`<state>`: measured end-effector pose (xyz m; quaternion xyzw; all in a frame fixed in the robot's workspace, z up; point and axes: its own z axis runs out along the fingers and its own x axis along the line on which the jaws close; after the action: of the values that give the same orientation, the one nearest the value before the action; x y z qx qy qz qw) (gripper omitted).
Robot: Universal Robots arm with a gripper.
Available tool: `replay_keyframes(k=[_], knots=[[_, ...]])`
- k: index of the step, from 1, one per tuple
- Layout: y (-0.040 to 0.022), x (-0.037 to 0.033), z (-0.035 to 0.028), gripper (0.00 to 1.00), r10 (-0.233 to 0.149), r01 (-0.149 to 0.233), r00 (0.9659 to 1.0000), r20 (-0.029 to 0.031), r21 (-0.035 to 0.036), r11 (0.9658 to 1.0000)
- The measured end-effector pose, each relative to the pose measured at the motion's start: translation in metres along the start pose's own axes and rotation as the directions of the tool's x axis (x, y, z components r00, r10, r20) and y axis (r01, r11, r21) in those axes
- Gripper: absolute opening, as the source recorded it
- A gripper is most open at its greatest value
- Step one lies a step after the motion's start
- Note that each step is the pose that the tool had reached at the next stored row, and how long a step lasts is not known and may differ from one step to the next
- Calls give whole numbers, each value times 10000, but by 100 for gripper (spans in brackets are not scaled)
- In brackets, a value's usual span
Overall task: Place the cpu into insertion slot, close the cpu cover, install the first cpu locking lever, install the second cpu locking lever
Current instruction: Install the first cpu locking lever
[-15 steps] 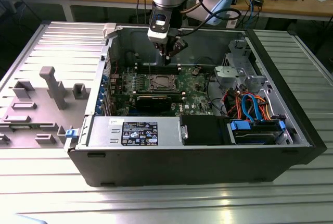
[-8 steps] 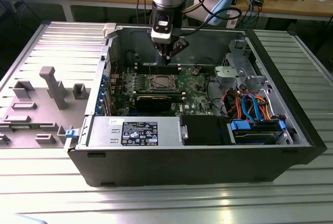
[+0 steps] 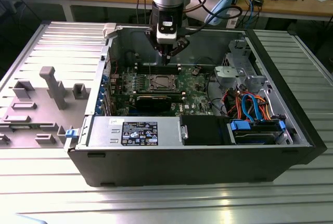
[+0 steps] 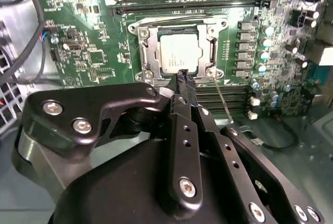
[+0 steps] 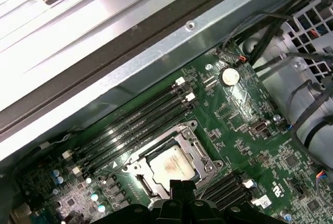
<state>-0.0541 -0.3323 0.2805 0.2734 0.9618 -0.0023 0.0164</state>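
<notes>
Black gripper [image 4: 182, 76] fingertips pressed together, empty, hovering just beside silver-grey square cpu [image 4: 178, 52], thin silver metal cpu cover [image 4: 143, 47] framing the cpu, green motherboard [image 4: 88, 52] around it

The flat green printed circuit board [image 4: 93, 52] carries a dull silver-grey square metal chip [image 4: 178, 52], edged by a shiny silver metal frame plate [image 4: 143, 47]. The matte black metal gripper [image 4: 183, 75] has silver screws. Blue and orange cables [image 3: 248, 103] lie at the exterior view's right.

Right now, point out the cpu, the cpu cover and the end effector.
cpu [image 4: 178, 52], second wrist view, middle of its metal top.
cpu cover [image 4: 147, 48], second wrist view, one side bar of its frame.
end effector [image 4: 182, 75], second wrist view, between its fingertips.
</notes>
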Motion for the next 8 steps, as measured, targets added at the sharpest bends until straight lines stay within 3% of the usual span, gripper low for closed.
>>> replay_keyframes(k=[2,3,6,8], knots=[[0,0,0,11,-457,457,9990,-4,-13,9990],[0,0,1,11,-831,831,9965,-5,-26,9965],[0,0,2,11,-1348,1348,9909,-5,-43,9909],[0,0,4,11,-1797,1797,9837,-5,-59,9837]])
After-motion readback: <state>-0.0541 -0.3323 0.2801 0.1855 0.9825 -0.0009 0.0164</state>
